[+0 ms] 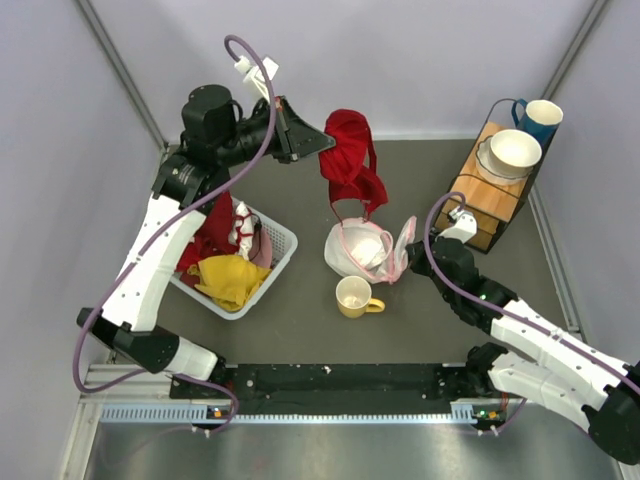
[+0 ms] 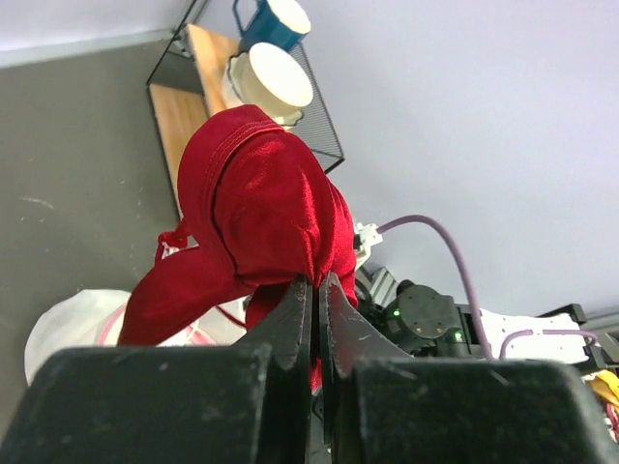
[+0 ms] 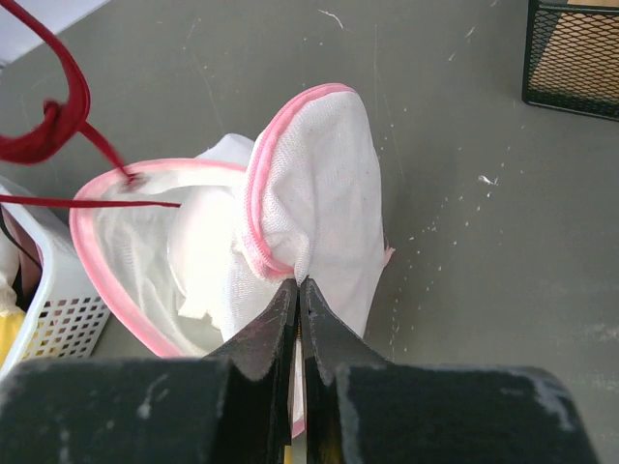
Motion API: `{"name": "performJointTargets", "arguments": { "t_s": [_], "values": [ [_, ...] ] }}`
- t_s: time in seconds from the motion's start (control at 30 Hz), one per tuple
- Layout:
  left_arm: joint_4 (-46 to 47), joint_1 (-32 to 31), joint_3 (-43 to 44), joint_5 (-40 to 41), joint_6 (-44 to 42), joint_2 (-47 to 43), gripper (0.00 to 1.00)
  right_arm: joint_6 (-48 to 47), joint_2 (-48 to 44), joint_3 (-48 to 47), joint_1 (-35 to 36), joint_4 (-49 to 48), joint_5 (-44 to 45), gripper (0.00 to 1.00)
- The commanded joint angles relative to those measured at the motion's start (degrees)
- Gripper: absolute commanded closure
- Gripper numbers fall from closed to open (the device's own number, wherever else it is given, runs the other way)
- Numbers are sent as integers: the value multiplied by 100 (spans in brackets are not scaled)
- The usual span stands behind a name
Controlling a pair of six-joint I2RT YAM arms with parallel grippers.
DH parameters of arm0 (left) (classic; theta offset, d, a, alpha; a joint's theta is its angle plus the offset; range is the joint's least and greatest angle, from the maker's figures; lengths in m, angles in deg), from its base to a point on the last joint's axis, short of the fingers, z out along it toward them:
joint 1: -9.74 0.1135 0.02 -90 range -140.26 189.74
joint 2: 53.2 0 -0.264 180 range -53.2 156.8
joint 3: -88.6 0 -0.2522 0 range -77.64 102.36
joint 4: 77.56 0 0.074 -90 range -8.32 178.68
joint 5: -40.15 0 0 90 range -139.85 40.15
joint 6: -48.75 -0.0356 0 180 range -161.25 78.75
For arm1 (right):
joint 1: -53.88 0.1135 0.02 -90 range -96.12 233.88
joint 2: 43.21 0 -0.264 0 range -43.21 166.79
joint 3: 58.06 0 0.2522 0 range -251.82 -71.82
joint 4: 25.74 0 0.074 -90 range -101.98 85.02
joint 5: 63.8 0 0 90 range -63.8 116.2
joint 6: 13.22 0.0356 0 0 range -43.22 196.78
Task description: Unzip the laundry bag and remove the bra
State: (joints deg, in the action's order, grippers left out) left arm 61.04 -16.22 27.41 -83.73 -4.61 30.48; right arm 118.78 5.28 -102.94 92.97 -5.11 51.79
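At the bag's right side, the right gripper (image 3: 298,290) is seen clamped shut on the pink-trimmed flap of the laundry bag (image 3: 319,184). The bag lies unzipped on the dark grey table (image 1: 400,330), just beyond a yellow mug (image 1: 353,296) and between a white slatted basket (image 1: 283,240) and a wire rack (image 1: 495,200). White folds inside the bag are shown by the right wrist camera; whether they are lining or a garment cannot be told.

Farther back, the bra (image 1: 352,160), red satin, is held raised above the bag. Its thin straps are stretched down to the bag's mouth. The left gripper (image 2: 317,282) is closed tight on its lower edge, a grip made plain in the left wrist view.

Yellow clothes (image 1: 232,278) and red clothes (image 1: 212,240) are piled in the basket, as seen from above. A white bowl (image 1: 514,150) and a blue mug (image 1: 540,118) are kept on the rack at the far right. The table is enclosed by pale lilac walls.
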Motion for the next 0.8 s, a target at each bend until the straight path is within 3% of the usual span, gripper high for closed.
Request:
{"name": "performJointTargets", "arguments": {
  "t_s": [0.0,0.1,0.37,0.77],
  "values": [
    [382,3,121,-172,98,-62,100,-51,-59,-176,-77,-160,-62,100],
    [14,64,208,259,-209,-211,100,-60,-33,-202,-68,-169,-97,100],
    [-444,1136,445,1146,-411,-747,100,-174,29,-264,-68,-230,-159,100],
    [-1332,1637,2141,2352,-1054,-959,100,-245,73,-290,-77,-476,-387,100]
  ]
}}
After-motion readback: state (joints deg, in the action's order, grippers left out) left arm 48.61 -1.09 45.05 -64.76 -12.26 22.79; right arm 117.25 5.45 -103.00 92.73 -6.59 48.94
